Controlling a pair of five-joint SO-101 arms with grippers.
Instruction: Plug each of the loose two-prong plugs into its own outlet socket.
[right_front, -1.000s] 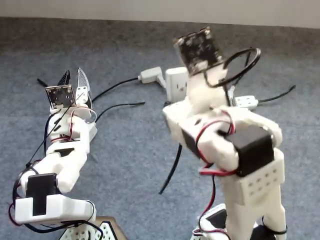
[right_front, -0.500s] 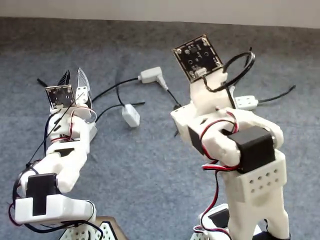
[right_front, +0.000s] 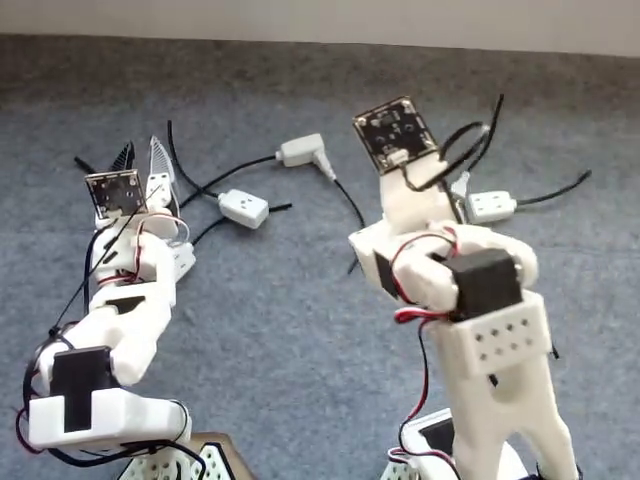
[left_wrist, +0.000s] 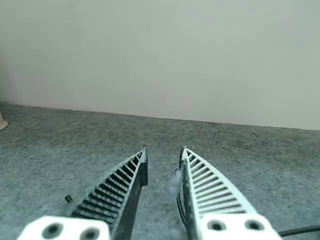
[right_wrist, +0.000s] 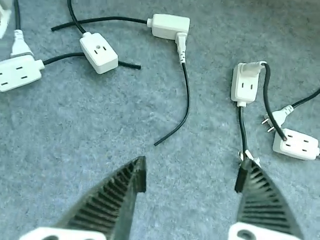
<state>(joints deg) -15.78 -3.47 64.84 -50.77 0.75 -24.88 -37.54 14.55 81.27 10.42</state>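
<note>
With the right gripper (right_wrist: 191, 175) spread wide above a loose two-prong plug (right_wrist: 281, 112) lying just beside a socket block (right_wrist: 296, 143) toward the right side of the table (right_wrist: 100, 130), and the left gripper (left_wrist: 164, 152) narrowly parted and empty, closing there could have snagged the black cord (right_wrist: 265, 97) crossing that plug.

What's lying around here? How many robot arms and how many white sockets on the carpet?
arms: 2
sockets: 5
total: 7
</note>
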